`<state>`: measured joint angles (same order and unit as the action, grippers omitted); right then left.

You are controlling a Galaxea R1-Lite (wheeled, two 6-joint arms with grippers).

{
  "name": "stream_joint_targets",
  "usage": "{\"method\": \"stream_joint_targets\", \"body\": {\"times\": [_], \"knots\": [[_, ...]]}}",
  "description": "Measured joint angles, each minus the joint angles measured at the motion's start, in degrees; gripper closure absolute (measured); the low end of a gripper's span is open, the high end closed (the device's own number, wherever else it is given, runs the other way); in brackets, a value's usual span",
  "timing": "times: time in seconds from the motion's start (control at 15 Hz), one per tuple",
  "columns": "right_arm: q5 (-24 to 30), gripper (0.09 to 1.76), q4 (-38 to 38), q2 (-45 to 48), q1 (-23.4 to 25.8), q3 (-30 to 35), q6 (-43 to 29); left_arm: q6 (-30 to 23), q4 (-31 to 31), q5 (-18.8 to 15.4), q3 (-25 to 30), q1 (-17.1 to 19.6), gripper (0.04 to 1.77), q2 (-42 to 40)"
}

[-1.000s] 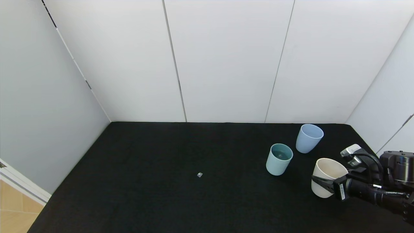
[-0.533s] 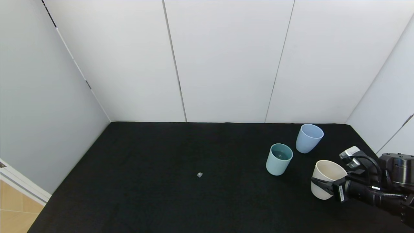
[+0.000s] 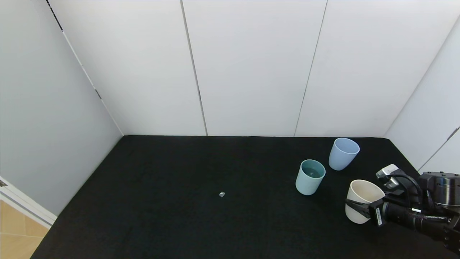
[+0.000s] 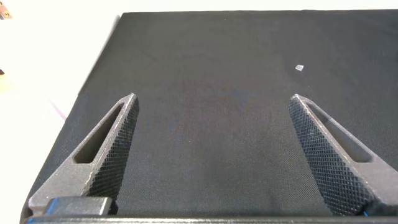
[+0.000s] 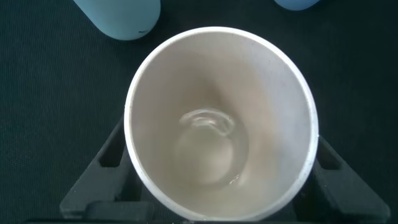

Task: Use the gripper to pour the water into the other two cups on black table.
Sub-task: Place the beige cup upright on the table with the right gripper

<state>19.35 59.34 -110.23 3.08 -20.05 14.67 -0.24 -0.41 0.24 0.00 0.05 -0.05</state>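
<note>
Water (image 5: 208, 134) low in cream cup (image 3: 361, 200); right pincer (image 3: 359, 208) gripping.

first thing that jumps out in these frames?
The right gripper, at the table's near right, is closed on a tilted cream cup with a little water left in it. Just beyond stand the teal cup and blue cup, upright. The left gripper hangs open over bare cloth.

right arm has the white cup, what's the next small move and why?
Probably open the right gripper and back off. The cream cup sits low by the black table with only a small puddle of water left, and the teal cup already shows liquid. The blue cup's fill is unclear.
</note>
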Motion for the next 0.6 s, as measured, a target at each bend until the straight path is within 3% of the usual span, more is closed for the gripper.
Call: {"method": "stream_joint_targets", "body": {"times": [0.6], "knots": [[0.05, 0.27, 0.99, -0.33, 0.0, 0.35, -0.11, 0.0, 0.0, 0.0, 0.0, 0.0, 0.09, 0.0]]}}
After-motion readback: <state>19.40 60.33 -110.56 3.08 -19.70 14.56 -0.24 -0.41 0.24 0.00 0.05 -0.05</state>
